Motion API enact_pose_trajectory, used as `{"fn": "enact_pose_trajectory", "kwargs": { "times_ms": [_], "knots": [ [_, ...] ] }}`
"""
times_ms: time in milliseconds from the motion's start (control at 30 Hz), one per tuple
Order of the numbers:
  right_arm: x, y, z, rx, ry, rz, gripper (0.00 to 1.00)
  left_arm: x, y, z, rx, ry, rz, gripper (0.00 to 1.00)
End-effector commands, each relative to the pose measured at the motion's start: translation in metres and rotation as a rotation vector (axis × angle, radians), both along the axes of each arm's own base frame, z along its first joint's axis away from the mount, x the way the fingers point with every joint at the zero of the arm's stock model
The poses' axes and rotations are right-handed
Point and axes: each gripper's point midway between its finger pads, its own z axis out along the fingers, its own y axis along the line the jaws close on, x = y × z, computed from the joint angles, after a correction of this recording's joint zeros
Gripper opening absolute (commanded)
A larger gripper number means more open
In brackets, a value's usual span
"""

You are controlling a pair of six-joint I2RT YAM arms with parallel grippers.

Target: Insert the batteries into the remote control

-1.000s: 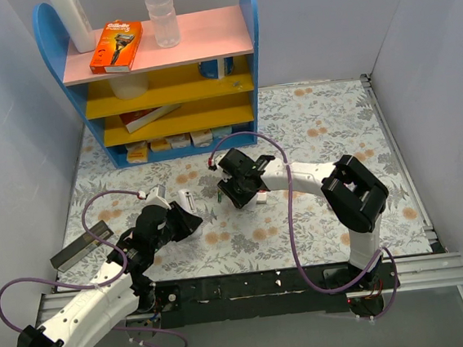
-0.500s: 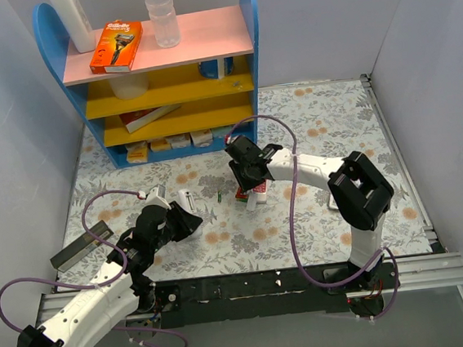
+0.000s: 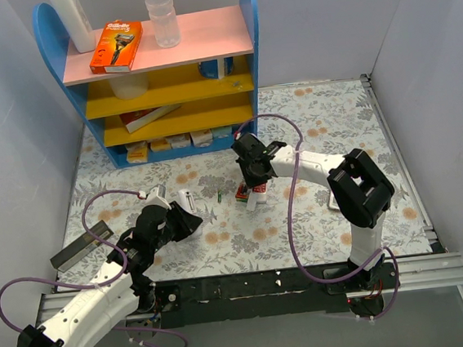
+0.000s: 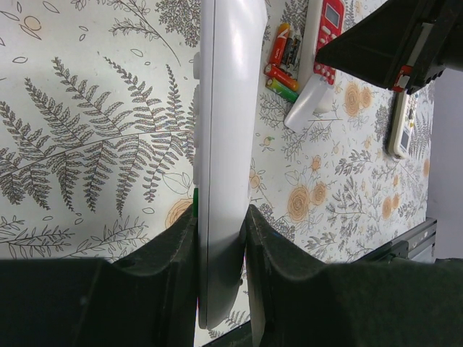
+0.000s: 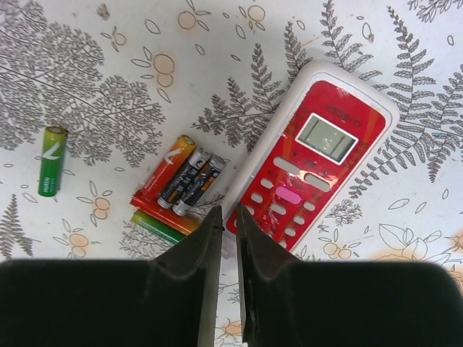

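Left jaws: the left gripper (image 4: 221, 215) is clamped on the remote (image 4: 224, 108). One finger (image 4: 170, 267) presses each long side, near the remote's near end.
Remote: in the left wrist view it is seen edge-on, button side to the left of that view. Most of its length sticks out past the fingertips. From above it lies at the near left of the table (image 3: 309, 125), pointing away from the arm bases.
Right jaws: the right gripper (image 5: 228, 213) has its fingers drawn almost together, with only a thin slit between them and nothing visibly held.
Batteries: the batteries (image 5: 181, 181) lie as a small cluster on the cloth, touching one another. They sit just left of the right fingertips in the wrist view and just beside the red remote (image 5: 311, 166).
Stray battery: one green battery (image 5: 51, 160) lies alone, apart from the cluster, between the cluster and the held remote.
Jaws to batteries: the right tips hang over the gap where the cluster meets the red remote. Whether they touch anything cannot be told.
Open room: floral cloth shows between the two grippers, with the stray battery on it.
Edges: the shelf (image 3: 164, 65) stands at the far left. A dark box (image 3: 81, 244) lies by the left wall. A small white remote (image 4: 402, 123) lies near the right arm.
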Motion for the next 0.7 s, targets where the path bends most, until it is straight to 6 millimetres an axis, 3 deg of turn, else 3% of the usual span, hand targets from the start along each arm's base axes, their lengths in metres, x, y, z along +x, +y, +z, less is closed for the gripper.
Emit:
{"fn": "enact_pose_trajectory", "kwargs": {
  "times_ms": [0,167,367,667],
  "knots": [
    [-0.003,-0.02,-0.01,-0.072,0.001,0.007,0.2,0.005,-0.002,0.011,-0.012,-0.035,-0.005,0.0],
    [-0.016,-0.018,-0.003,-0.046,0.018,0.107,0.2,0.006,-0.003,0.01,-0.013,-0.037,-0.008,0.0],
    [-0.025,-0.039,-0.008,-0.134,0.036,0.107,0.21,0.007,-0.005,0.012,-0.013,-0.038,-0.014,0.0],
    [-0.02,-0.017,0.035,-0.042,-0.05,0.17,0.29,0.008,-0.004,0.011,-0.008,-0.036,-0.012,0.0]
  ]
}}
